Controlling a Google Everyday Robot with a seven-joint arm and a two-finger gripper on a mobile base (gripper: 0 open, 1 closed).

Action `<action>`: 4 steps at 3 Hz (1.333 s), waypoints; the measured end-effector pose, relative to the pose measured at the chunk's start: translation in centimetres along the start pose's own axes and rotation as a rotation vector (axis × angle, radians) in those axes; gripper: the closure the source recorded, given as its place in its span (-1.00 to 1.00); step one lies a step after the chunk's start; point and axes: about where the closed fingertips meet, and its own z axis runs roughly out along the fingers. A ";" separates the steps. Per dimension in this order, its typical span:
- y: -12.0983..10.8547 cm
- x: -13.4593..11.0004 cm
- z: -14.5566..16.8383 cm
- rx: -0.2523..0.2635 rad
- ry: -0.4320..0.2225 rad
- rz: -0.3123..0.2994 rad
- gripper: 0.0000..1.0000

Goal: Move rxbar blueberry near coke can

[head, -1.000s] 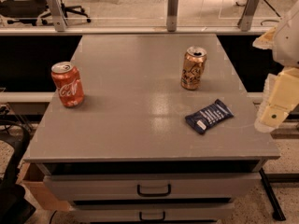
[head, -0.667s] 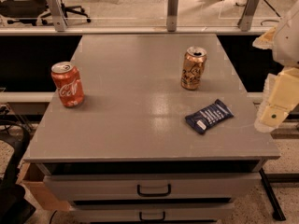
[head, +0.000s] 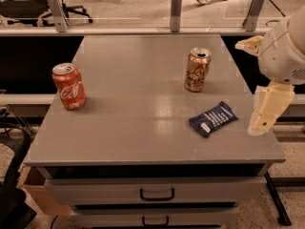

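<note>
While right of the rxbar blueberry (head: 213,119), jaws downward.

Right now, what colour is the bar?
The bar is dark navy with white lettering, camera view; tool hangs beside the table.

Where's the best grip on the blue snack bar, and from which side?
Probably from straight above, pinching across the narrow width at mid-length. The snack bar lies flat on the table, its long axis running diagonally from near-left to far-right, so no side face offers purchase. The gold can stands apart behind it. The gripper hangs off the table's right edge, beside the bar, not touching.
</note>
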 end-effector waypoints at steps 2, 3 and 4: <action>-1.6 -0.3 3.5 0.032 -0.135 -0.255 -1.00; -1.1 0.7 3.3 0.001 -0.088 -0.357 -1.00; -0.5 2.1 3.1 -0.061 -0.002 -0.423 -1.00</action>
